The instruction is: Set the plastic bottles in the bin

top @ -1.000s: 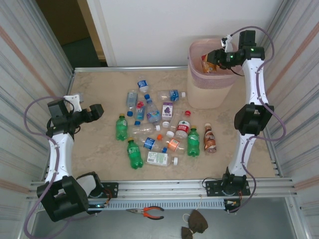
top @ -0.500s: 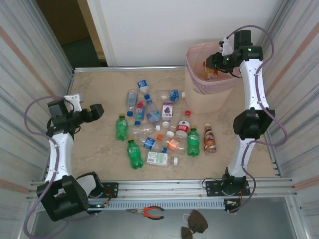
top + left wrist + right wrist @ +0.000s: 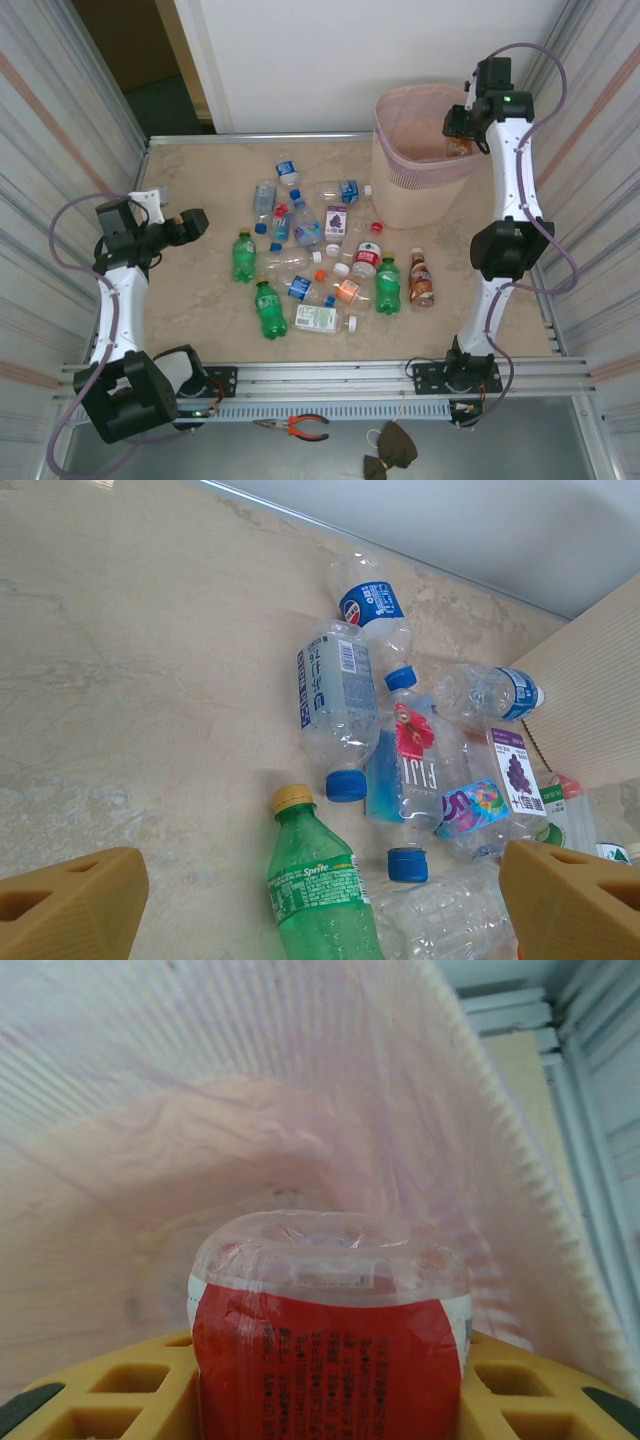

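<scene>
My right gripper (image 3: 330,1395) hugs a red-label bottle (image 3: 330,1270) over the pink bin (image 3: 250,1110) at 1 o'clock so it can drop in, and my left gripper (image 3: 190,225) hangs wide open at 9 o'clock near the other bottles (image 3: 243,258) on the bench (image 3: 200,300).

Lit bright & even from overhead, diffuse, no harsh glare. Throws only soft, short shadows on tabletop (image 3: 120,680) ahead of left gripper (image 3: 320,910), darkest just beyond green bottle (image 3: 320,895) betw. its fingers (image 3: 70,905). Fingers slightly soft, close to lens. At right gripper (image 3: 325,1390): sharp on red-label bottle (image 3: 330,1340) in its grip, small highlights on clear base; goes hazy, washed-out on bin wall (image 3: 300,1110) beyond.
</scene>
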